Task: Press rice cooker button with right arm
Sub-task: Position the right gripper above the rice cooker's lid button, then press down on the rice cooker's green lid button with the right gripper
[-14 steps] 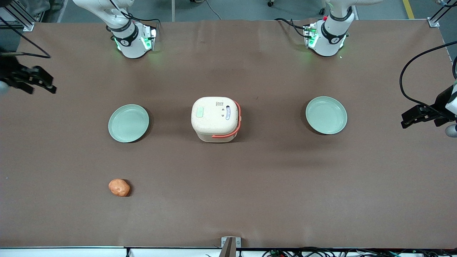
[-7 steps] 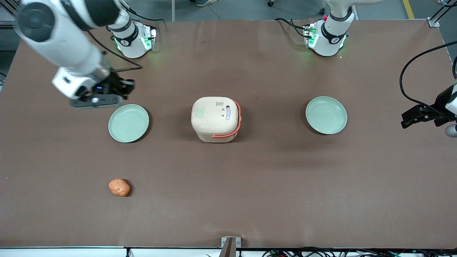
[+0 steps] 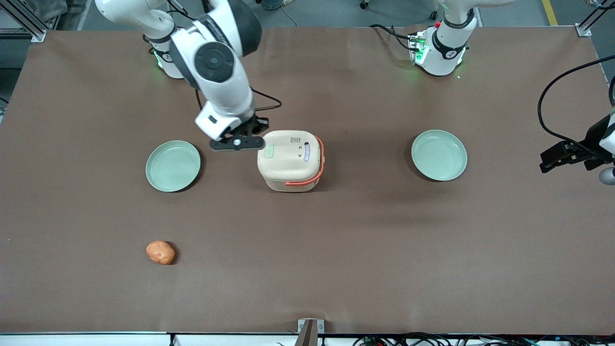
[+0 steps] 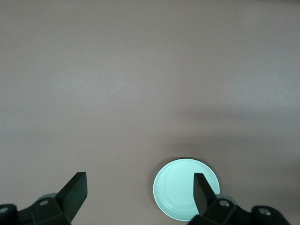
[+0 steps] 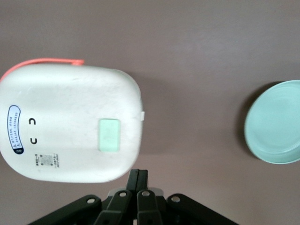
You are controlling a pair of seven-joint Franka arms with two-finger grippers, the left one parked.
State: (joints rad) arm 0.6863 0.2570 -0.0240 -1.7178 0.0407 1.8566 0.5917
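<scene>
One press is all you need: your tool (image 3: 248, 136), fingers pinched together and holding nothing, hovers at the cooker's (image 3: 289, 160) ten o'clock edge, probably above lid height. Shift it over the button (image 3: 269, 152), then descend straight, gently.

I am working in a robotics lab. Two white arm bases (image 3: 175, 60) with green status lights are bolted to a long table (image 3: 365, 250) covered in brown matting. Aluminium frame posts (image 3: 29, 21) stand at its corners, loose black cables (image 3: 552, 96) trail around it, and bare grey flooring with a yellow line (image 3: 549, 12) borders it.
</scene>
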